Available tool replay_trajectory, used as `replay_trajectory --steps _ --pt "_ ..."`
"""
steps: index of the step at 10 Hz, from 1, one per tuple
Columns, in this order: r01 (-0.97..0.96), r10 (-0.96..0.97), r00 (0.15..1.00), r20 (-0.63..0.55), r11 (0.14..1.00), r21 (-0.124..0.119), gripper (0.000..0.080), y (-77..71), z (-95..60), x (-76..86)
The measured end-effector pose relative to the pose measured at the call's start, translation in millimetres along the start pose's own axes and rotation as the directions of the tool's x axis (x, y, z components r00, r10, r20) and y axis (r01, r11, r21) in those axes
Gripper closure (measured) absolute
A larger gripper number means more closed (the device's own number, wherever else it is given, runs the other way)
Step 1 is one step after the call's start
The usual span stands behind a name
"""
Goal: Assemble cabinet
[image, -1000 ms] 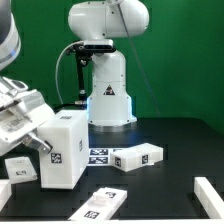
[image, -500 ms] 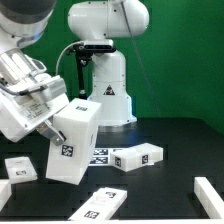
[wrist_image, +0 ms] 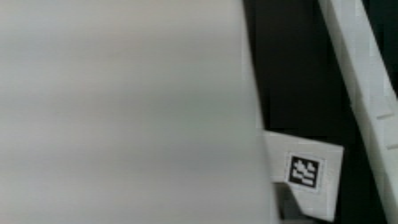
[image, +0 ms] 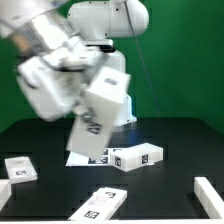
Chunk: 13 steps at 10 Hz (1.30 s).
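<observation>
**A:** Worktop [image: 180,130] first: what is laid out on it?

**B:** Loose cabinet parts are spread flat and well apart, so that each can be reached singly. Nothing is joined yet.

**A:** And the arm [image: 55,70]?

**B:** It is smeared by motion blur at the exterior view's left. The box [image: 105,110] is carried by it, tilted and clear of the worktop, above the marker board [image: 100,157]. The tilt is judged to be a way of presenting another face for fitting.

**A:** Where are the flat parts?

**B:** A panel [image: 137,158] is seen just beside the marker board. A second panel [image: 20,168] is at the exterior view's left, and a third panel [image: 100,205] nearest the camera; at the right edge is a white rail of the fixed frame.

**A:** How is the claw [image: 88,98] set?

**B:** Its fingers are lost in blur. Since the box is held aloft, the claw is judged to be clamped on it. The wrist view is mostly filled by a pale box face [wrist_image: 125,110], which suits so close a hold.
</observation>
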<state>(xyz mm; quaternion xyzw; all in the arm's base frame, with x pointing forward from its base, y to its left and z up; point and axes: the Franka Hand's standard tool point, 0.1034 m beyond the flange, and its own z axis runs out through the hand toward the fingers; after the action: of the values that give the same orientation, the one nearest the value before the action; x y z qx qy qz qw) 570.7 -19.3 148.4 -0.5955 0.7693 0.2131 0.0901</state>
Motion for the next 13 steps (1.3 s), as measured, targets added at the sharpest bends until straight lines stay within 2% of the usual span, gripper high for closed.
replay_trajectory --steps 1,2,3,5,6,7,8,10,12,13 --pt "-0.03 0.029 0.998 -0.057 1.0 -0.005 0.0709 -2.8 14.6 -11.6" --pt "-0.033 0.039 0.986 -0.164 0.999 0.044 0.0709 -5.4 26.9 -14.0" --pt "0.004 0.0 0.979 -0.202 1.0 0.019 0.0709 -0.8 29.0 -22.1" --pt "0.002 0.002 0.96 -0.28 1.0 0.015 0.0709 1.2 34.2 -28.0" --pt "0.022 -0.019 0.943 -0.332 1.0 0.004 0.0709 3.1 39.4 -37.4" --pt "0.015 -0.034 0.93 -0.367 0.998 -0.054 0.0709 6.0 40.4 -45.9" --pt "0.019 -0.054 0.914 -0.402 0.996 -0.091 0.0709 0.4 45.3 -57.6" --pt "0.043 -0.093 0.863 -0.497 0.993 -0.113 0.0709 -2.4 60.7 -73.8" --pt "0.061 -0.118 0.839 -0.531 0.99 -0.124 0.0709 2.1 69.3 -80.8" --pt "0.079 -0.143 0.836 -0.529 0.987 -0.142 0.0709 2.3 72.6 -80.2"
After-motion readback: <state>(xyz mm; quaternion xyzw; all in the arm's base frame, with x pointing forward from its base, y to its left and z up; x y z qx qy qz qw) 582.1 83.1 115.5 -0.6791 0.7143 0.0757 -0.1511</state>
